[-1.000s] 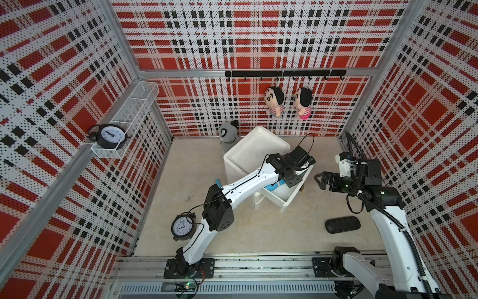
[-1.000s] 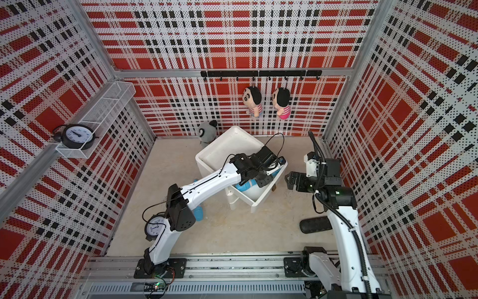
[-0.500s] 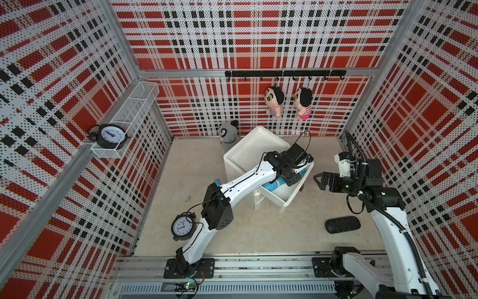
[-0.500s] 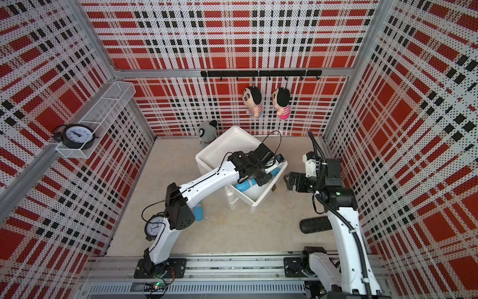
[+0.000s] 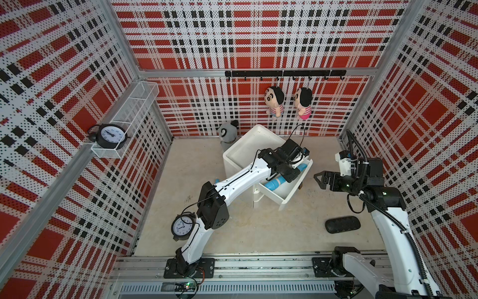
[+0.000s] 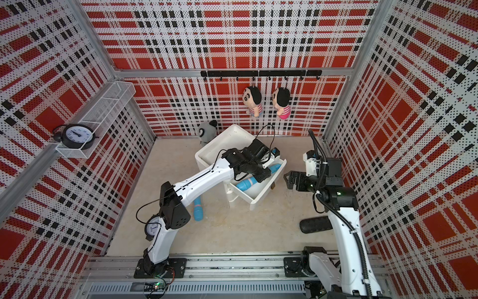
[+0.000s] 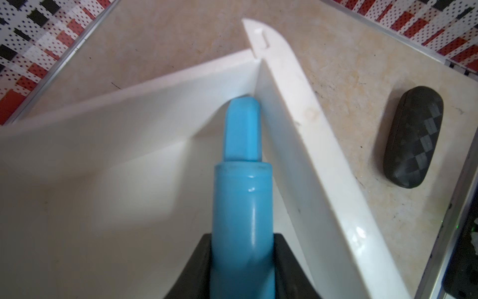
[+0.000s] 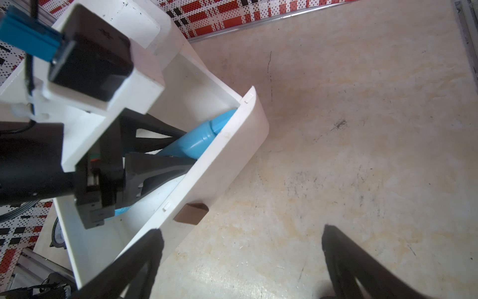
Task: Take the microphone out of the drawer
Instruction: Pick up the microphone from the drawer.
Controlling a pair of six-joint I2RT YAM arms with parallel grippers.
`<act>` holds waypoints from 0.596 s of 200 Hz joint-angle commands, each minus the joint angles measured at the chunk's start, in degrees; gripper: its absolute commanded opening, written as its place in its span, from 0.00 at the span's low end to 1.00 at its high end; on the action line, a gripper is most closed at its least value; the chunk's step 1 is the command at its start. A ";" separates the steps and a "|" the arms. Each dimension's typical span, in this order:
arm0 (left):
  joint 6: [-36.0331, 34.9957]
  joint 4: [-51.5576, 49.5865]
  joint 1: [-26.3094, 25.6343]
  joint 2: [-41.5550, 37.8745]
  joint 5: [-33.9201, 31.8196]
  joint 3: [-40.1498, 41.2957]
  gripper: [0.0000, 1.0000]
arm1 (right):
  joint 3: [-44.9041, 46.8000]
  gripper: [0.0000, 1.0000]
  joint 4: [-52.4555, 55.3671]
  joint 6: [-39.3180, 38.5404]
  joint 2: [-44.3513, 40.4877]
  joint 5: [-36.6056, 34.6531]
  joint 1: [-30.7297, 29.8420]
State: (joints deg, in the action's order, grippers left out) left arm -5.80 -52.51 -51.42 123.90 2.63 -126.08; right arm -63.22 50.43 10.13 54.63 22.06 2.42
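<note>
Microphone (image 7: pixel 241 196): glossy blue plastic. Drawer (image 7: pixel 305 134): smooth white plastic, slight sheen. Case (image 7: pixel 412 137): matt black, woven-pattern texture.

The beige floor (image 5: pixel 258 233) holds a white drawer box (image 5: pixel 248 147) in the middle, toward the far side. A grey plush toy (image 5: pixel 227 132) sits just behind it. A black case (image 5: pixel 342 224) lies near right. An alarm clock (image 5: pixel 183 227) stands near left, with a blue tube-shaped toy (image 6: pixel 198 210) lying beside it.

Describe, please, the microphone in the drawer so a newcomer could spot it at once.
Find the white drawer unit by the back wall; its drawer stands pulled out. The blue microphone is inside, held by the left gripper, unlike its twin on the floor beside the unit.
</note>
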 commanded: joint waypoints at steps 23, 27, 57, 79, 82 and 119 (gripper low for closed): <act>1.85 5.74 1.85 -5.04 0.12 -0.08 0.00 | -1.71 1.00 -0.87 -0.93 -0.24 0.61 0.40; 1.94 5.82 1.85 -5.21 0.05 -0.03 0.00 | -1.73 1.00 -0.87 -0.91 -0.21 0.61 0.46; 2.41 8.07 2.41 -7.46 1.60 2.04 0.00 | -1.69 1.00 -1.29 -0.64 -0.53 0.69 0.45; 4.08 12.78 3.70 -10.59 7.03 5.76 0.00 | -1.24 1.00 -1.44 -0.48 -0.66 0.62 0.41; 4.42 13.39 3.88 -10.98 7.97 6.19 0.00 | -1.28 1.00 -1.40 -0.44 -0.53 0.67 0.44; 8.84 24.36 6.98 -17.49 20.45 13.53 0.00 | -1.20 1.00 -1.35 -0.46 -0.68 0.67 0.45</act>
State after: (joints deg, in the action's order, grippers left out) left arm -0.67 -39.16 -46.89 112.64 12.93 -116.03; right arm -63.24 49.84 10.15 54.63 22.13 2.42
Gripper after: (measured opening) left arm 0.364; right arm 0.999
